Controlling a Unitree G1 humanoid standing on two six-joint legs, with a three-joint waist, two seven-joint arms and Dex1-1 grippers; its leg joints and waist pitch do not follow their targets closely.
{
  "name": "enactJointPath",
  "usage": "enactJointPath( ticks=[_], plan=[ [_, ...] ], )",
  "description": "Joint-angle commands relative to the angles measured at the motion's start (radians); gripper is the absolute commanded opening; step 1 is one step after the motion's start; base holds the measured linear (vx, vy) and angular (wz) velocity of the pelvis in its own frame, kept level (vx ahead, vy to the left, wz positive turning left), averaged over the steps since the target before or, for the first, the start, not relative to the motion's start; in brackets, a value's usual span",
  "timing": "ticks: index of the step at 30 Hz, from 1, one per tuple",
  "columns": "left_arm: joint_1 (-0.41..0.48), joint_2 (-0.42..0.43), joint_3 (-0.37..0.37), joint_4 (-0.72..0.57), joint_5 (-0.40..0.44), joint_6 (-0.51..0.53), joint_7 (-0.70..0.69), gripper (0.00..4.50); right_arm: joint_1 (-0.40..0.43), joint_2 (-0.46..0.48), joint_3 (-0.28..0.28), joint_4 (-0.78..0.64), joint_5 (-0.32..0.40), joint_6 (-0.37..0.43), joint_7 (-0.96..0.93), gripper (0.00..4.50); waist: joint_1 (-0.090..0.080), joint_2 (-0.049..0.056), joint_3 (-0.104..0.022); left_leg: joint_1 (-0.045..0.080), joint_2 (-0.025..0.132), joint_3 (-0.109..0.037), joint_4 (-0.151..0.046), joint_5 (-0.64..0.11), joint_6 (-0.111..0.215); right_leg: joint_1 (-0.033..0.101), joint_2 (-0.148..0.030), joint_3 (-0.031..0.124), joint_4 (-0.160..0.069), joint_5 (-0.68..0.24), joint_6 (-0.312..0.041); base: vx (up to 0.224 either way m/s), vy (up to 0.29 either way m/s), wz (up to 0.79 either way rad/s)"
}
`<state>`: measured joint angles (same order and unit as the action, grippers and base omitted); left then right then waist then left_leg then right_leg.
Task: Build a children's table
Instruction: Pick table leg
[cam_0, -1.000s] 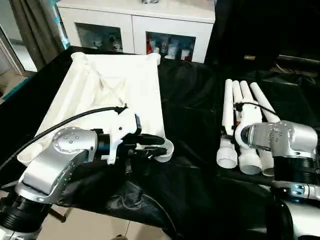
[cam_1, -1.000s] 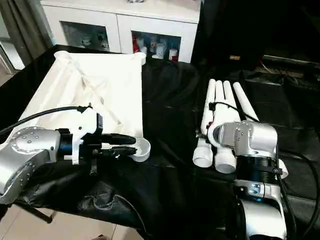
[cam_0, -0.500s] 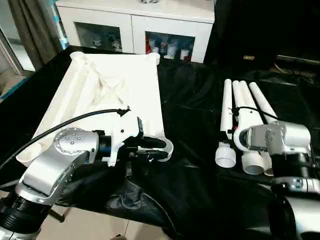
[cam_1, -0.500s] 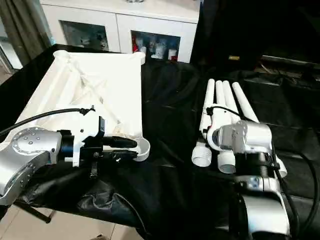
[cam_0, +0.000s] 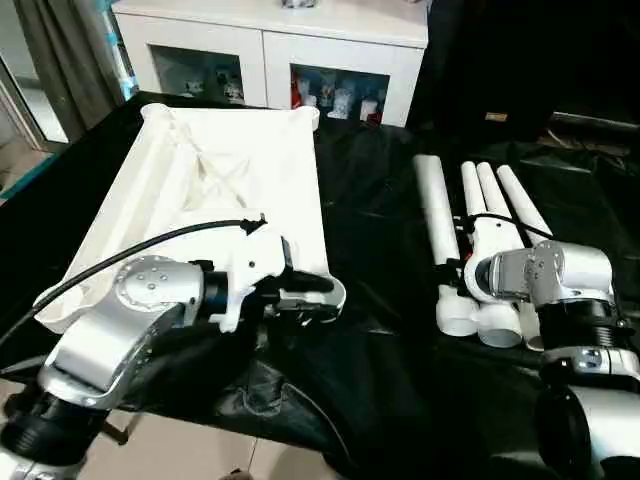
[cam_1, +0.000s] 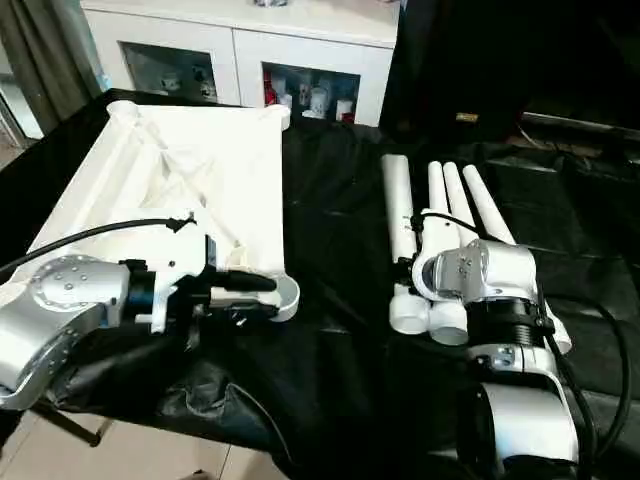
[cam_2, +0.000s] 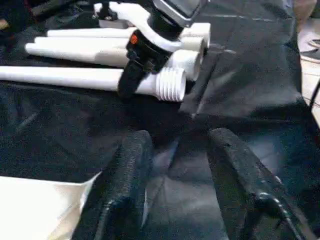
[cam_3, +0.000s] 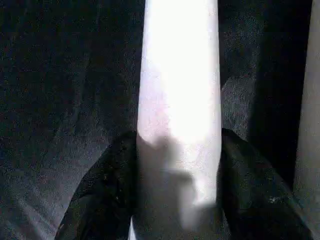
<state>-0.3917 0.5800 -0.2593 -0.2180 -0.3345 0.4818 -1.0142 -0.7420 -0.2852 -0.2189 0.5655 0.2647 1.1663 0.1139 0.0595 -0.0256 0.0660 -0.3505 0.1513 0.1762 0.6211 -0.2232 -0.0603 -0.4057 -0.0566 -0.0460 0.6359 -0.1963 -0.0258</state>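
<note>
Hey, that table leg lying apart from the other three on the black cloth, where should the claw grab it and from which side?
Probably on the smooth tube just above the threaded end, coming down from above. The leg lies flat on the cloth with bare fabric on both sides, so fingers can straddle it there. The right claw already brackets it this way; the threads would likely give a poorer hold.

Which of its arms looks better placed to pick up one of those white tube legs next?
The right. Its gripper already straddles the leftmost leg, a finger on each side. The left gripper sits open by the tabletop's near corner socket, away from the legs.
</note>
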Motion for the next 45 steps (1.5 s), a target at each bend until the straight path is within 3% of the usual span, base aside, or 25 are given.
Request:
enactJointPath(
  ticks=[1,4,5,7,10,12,13,17,20,24,28,31,37,39,45],
  plan=[
    [-0.018,-0.019,0.021,0.022,0.0,-0.021,0.015,2.38,-0.01,0.003,-0.029,-0.001,0.002,-0.016,-0.012,1.92,0.001,0.003,-0.071,-0.002,0.06,-0.017,-0.072,-0.017,-0.014,0.064,-0.08,0.057,-0.063,-0.077,-0.223,0.0,0.0,0.0],
    [-0.041,-0.072,0.042,0.076,0.015,-0.065,0.069,2.58,-0.014,0.015,-0.06,-0.025,0.021,-0.033,-0.013,1.89,0.002,0.011,-0.072,-0.002,0.059,-0.017,-0.071,-0.021,-0.016,0.065,-0.08,0.057,-0.064,-0.068,-0.229,0.0,0.0,0.0],
    [-0.075,-0.111,0.057,0.13,0.023,-0.033,0.133,2.83,-0.017,0.026,-0.085,-0.047,0.046,-0.064,0.002,1.89,0.0,0.011,-0.074,-0.002,0.059,-0.016,-0.069,-0.026,-0.017,0.066,-0.08,0.058,-0.064,-0.054,-0.232,0.0,0.0,0.0],
    [-0.12,-0.145,0.075,0.193,0.016,0.044,0.188,2.88,-0.017,0.039,-0.107,-0.076,0.082,-0.108,0.036,1.89,0.002,0.012,-0.076,0.004,0.06,-0.014,-0.069,-0.034,-0.014,0.064,-0.079,0.059,-0.062,-0.033,-0.241,0.0,0.0,0.0],
    [-0.179,-0.216,0.136,0.277,-0.031,0.094,0.263,3.04,0.006,0.053,-0.109,-0.136,0.122,-0.206,0.114,1.89,0.004,0.003,-0.075,-0.006,0.058,-0.018,-0.068,-0.034,0.005,0.074,-0.085,0.057,-0.066,-0.051,-0.24,0.0,0.0,0.0],
    [-0.246,-0.289,0.211,0.357,-0.08,0.167,0.366,3.17,0.052,0.044,-0.045,-0.213,0.129,-0.295,0.238,1.89,0.009,0.001,-0.075,-0.005,0.059,-0.016,-0.064,-0.031,0.012,0.074,-0.087,0.057,-0.07,-0.05,-0.242,0.0,0.0,0.0],
    [-0.307,-0.349,0.279,0.43,-0.141,0.224,0.433,3.27,0.075,0.036,-0.022,-0.255,0.149,-0.305,0.319,1.89,0.012,-0.001,-0.079,-0.006,0.06,-0.017,-0.062,-0.006,0.033,0.075,-0.085,0.054,-0.061,-0.007,-0.259,0.0,0.0,0.0],
    [-0.366,-0.421,0.35,0.484,-0.238,0.274,0.469,3.63,0.103,0.036,-0.019,-0.339,0.214,-0.29,0.422,1.88,0.02,-0.007,-0.079,-0.01,0.057,-0.018,-0.06,0.008,0.082,0.078,-0.089,0.051,-0.067,-0.004,-0.28,0.0,0.0,0.0],
    [-0.421,-0.496,0.402,0.534,-0.285,0.293,0.498,3.9,0.152,0.026,0.017,-0.447,0.276,-0.298,0.519,1.88,0.032,-0.009,-0.081,-0.009,0.064,-0.021,-0.059,0.037,0.118,0.074,-0.091,0.047,-0.065,0.007,-0.28,0.0,0.0,0.0],
    [-0.456,-0.542,0.426,0.564,-0.314,0.321,0.516,3.92,0.188,0.016,0.06,-0.516,0.305,-0.307,0.588,1.88,0.041,0.0,-0.078,-0.005,0.066,-0.021,-0.059,0.025,0.12,0.07,-0.093,0.046,-0.071,-0.029,-0.271,0.0,0.0,0.0],
    [-0.47,-0.562,0.424,0.573,-0.322,0.34,0.523,3.92,0.202,0.01,0.078,-0.537,0.303,-0.315,0.616,1.88,0.041,-0.004,-0.077,-0.006,0.068,-0.023,-0.063,0.013,0.105,0.069,-0.092,0.043,-0.075,-0.059,-0.258,0.0,0.0,0.0],
    [-0.473,-0.579,0.435,0.55,-0.354,0.368,0.536,3.64,0.22,-0.003,0.117,-0.549,0.271,-0.328,0.619,1.88,0.044,-0.004,-0.078,-0.007,0.07,-0.024,-0.063,0.008,0.085,0.072,-0.094,0.041,-0.073,-0.055,-0.256,0.0,0.0,0.0],
    [-0.459,-0.595,0.444,0.493,-0.382,0.427,0.572,3.16,0.238,-0.012,0.172,-0.593,0.239,-0.333,0.591,1.88,0.045,-0.005,-0.075,-0.01,0.069,-0.024,-0.064,0.001,0.083,0.071,-0.096,0.04,-0.079,-0.083,-0.238,0.0,0.0,0.0],
    [-0.459,-0.614,0.458,0.479,-0.382,0.441,0.619,2.91,0.236,-0.022,0.212,-0.615,0.21,-0.333,0.587,1.88,0.046,-0.01,-0.075,-0.009,0.071,-0.023,-0.065,-0.001,0.078,0.071,-0.094,0.039,-0.08,-0.098,-0.23,0.0,0.0,0.0],
    [-0.46,-0.639,0.474,0.465,-0.359,0.444,0.722,2.37,0.197,-0.013,0.237,-0.603,0.178,-0.337,0.535,1.88,0.045,-0.01,-0.074,-0.013,0.071,-0.025,-0.066,0.0,0.073,0.069,-0.094,0.037,-0.082,-0.121,-0.21,0.0,0.0,0.0]
  ],
)
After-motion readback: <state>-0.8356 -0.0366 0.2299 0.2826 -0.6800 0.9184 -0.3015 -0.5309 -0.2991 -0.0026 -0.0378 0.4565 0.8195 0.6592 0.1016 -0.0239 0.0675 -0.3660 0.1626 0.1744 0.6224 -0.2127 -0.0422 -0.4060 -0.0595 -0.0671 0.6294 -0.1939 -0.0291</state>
